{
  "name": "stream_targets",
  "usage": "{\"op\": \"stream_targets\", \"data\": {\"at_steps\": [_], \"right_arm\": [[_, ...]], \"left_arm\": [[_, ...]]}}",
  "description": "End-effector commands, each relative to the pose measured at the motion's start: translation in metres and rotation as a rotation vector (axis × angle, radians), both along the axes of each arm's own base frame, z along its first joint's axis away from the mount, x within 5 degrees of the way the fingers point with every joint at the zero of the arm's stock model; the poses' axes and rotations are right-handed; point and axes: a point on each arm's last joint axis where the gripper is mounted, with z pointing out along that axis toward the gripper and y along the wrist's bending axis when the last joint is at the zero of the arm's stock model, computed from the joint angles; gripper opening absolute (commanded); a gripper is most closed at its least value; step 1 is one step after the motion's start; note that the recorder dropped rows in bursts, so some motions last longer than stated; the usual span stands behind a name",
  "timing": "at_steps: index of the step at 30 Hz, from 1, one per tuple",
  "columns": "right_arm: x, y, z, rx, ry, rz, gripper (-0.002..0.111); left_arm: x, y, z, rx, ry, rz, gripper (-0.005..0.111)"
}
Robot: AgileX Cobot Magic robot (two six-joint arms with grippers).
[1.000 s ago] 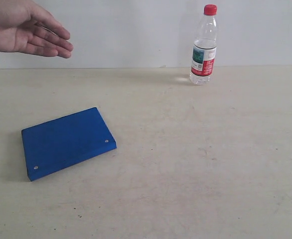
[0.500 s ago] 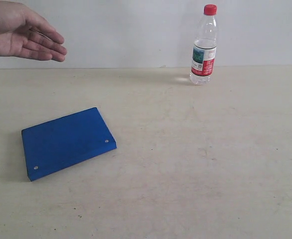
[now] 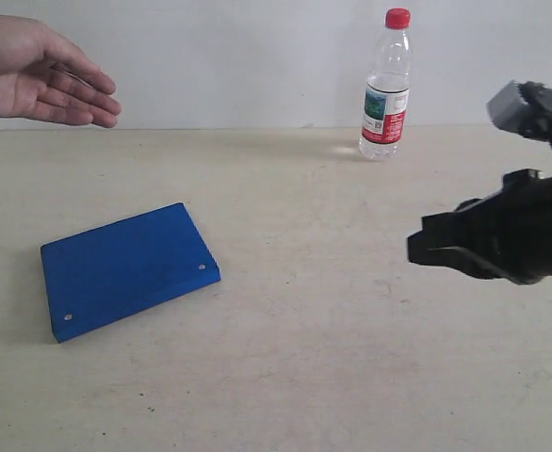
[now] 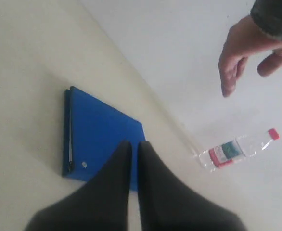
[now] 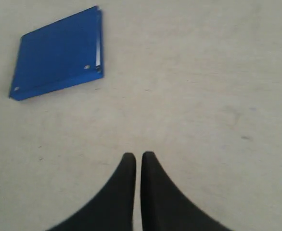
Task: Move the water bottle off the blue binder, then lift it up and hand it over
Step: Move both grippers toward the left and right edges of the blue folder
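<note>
One upright water bottle, one blue binder, one open hand

The exterior view looks from the near side, a bit above, across the worktop to the far wall, each wrist view looks down past its own jaws from well up, and all three share the blue binder.

The binder lay flat on the tabletop. The water bottle stood well behind and right of the binder. A hand hovered behind and left of it; the right tool hung to its right.
</note>
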Motion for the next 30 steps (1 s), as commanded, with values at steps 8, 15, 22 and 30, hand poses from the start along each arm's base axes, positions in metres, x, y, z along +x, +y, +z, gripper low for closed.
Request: {"op": "stream_targets", "data": {"at_steps": [8, 15, 22, 30], "right_arm": [[0.037, 0.038, -0.036, 0.264, 0.178, 0.287, 0.054], [0.045, 0.040, -0.041, 0.282, 0.091, 0.296, 0.056], [0.064, 0.049, -0.030, 0.206, 0.000, 0.246, 0.056], [0.106, 0.086, -0.024, 0.114, -0.050, 0.213, 0.056]], "left_arm": [[0.009, -0.010, 0.029, 0.293, -0.038, -0.202, 0.004], [0.062, -0.003, 0.047, 0.377, 0.057, -0.254, 0.004], [0.133, -0.006, 0.008, 0.253, 0.280, -0.430, 0.057], [0.194, -0.011, -0.009, 0.115, 0.337, -0.570, 0.060]]}}
